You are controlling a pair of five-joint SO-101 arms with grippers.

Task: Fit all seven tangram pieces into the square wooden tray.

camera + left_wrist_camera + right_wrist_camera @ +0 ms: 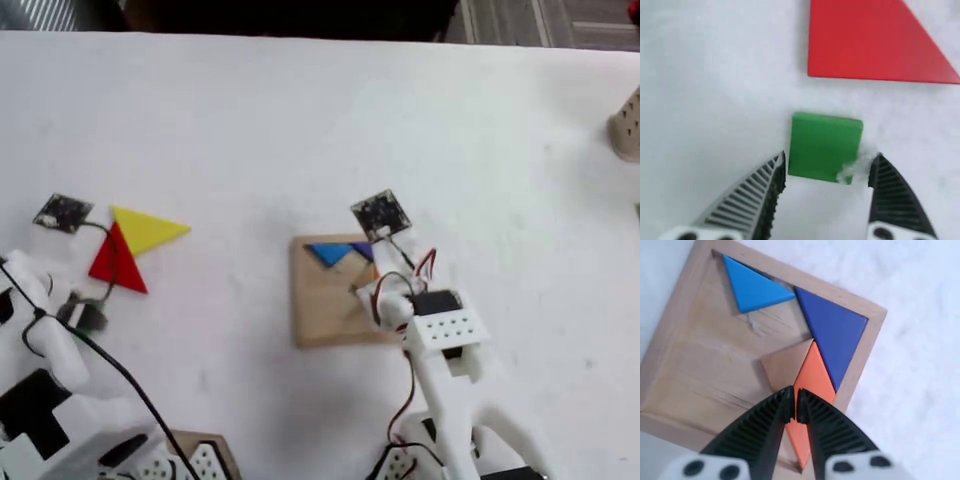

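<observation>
Likely light, stiff and slick, green square (825, 146) lies flat on table (700, 75) near red triangle (870, 40), left gripper (830, 157) wide astride it, so take opposite straight edges; right gripper (796, 392) near-closed over orange piece (815, 374) in tray (705, 370).

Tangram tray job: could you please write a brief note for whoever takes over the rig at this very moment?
Left tool: open, straddling the green square on the table, not yet gripping it.
Right tool: shut, its tip over the orange piece in the wooden tray.
Done: light blue triangle, dark blue triangle and orange piece lie in the tray.
Left: green square, red triangle and yellow triangle are out on the table, to be placed.
</observation>
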